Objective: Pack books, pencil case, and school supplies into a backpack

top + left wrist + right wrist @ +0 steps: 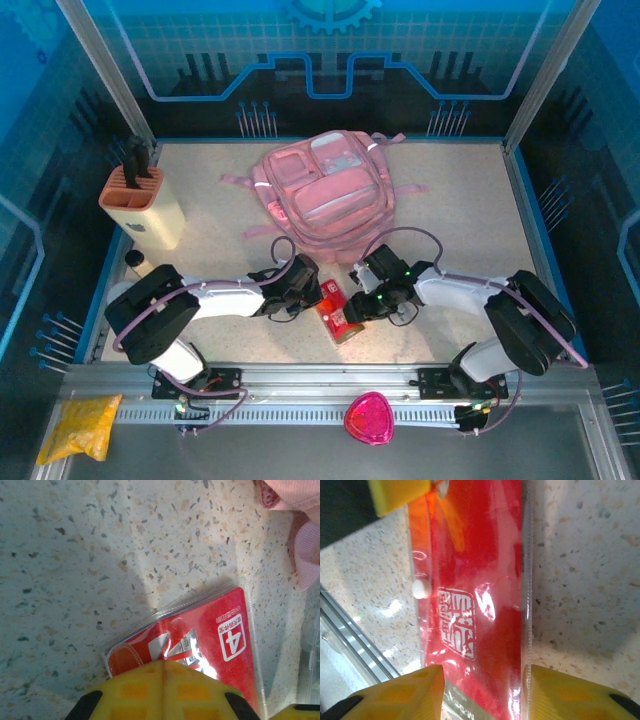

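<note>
The glossy red pencil case (338, 312) with white print lies flat on the speckled table, just in front of the pink backpack (325, 190). My left gripper (308, 296) is shut, its yellow fingertips pressed together (164, 666) over the far end of the pencil case (205, 635). My right gripper (360, 304) comes in from the other side. Its jaws (482, 690) straddle the width of the pencil case (480, 580), and both yellow fingers (560, 692) are still closing. A corner of the backpack (302, 545) shows in the left wrist view.
A beige knife block (145, 205) stands at the left. Below the front aluminium rail (320, 385) lie a pink heart-shaped thing (368, 418) and a yellow plastic bag (80, 425). Backpack straps (235, 181) trail onto the table.
</note>
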`<action>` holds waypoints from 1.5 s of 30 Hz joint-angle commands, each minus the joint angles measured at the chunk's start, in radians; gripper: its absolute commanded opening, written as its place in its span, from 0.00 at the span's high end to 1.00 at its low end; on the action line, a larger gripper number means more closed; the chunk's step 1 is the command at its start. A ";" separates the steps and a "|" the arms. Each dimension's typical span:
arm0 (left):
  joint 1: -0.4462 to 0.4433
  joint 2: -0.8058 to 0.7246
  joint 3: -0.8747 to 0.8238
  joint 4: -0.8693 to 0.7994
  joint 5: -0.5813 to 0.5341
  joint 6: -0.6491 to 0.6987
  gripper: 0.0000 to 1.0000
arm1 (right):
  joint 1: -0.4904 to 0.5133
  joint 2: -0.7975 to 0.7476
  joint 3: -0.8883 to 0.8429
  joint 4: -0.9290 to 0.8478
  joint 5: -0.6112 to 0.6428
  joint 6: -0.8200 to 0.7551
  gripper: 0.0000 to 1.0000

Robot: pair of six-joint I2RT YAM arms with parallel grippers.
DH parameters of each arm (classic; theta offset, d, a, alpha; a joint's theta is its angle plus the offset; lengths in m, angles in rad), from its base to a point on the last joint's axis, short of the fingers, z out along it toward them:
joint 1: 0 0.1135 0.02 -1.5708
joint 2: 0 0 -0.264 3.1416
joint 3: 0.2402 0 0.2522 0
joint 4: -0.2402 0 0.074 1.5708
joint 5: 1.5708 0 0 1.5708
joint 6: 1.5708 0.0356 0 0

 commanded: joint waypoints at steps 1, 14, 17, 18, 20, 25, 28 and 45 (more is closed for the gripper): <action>-0.010 0.051 -0.041 -0.034 0.002 -0.028 0.95 | -0.004 0.028 -0.022 0.063 -0.054 0.009 0.58; -0.010 0.033 -0.003 -0.087 -0.021 -0.012 0.85 | -0.028 0.006 -0.031 0.100 -0.086 0.024 0.95; -0.006 0.013 0.031 -0.132 -0.043 0.043 0.70 | -0.032 -0.024 -0.037 0.105 -0.094 0.034 1.00; 0.001 0.000 0.057 -0.187 -0.065 0.068 0.67 | -0.033 -0.038 -0.035 0.103 -0.095 0.034 1.00; 0.012 -0.039 0.099 -0.272 -0.110 0.118 0.65 | -0.036 -0.066 -0.027 0.087 -0.102 0.035 1.00; 0.032 -0.132 0.212 -0.390 -0.202 0.337 0.57 | -0.095 -0.153 -0.011 0.027 -0.127 0.046 1.00; 0.044 -0.130 0.331 -0.467 -0.252 0.502 0.54 | -0.161 -0.208 -0.006 0.008 -0.173 0.065 1.00; 0.045 0.172 0.740 -0.430 -0.199 1.275 0.37 | -0.574 -0.433 0.126 -0.282 -0.111 0.005 1.00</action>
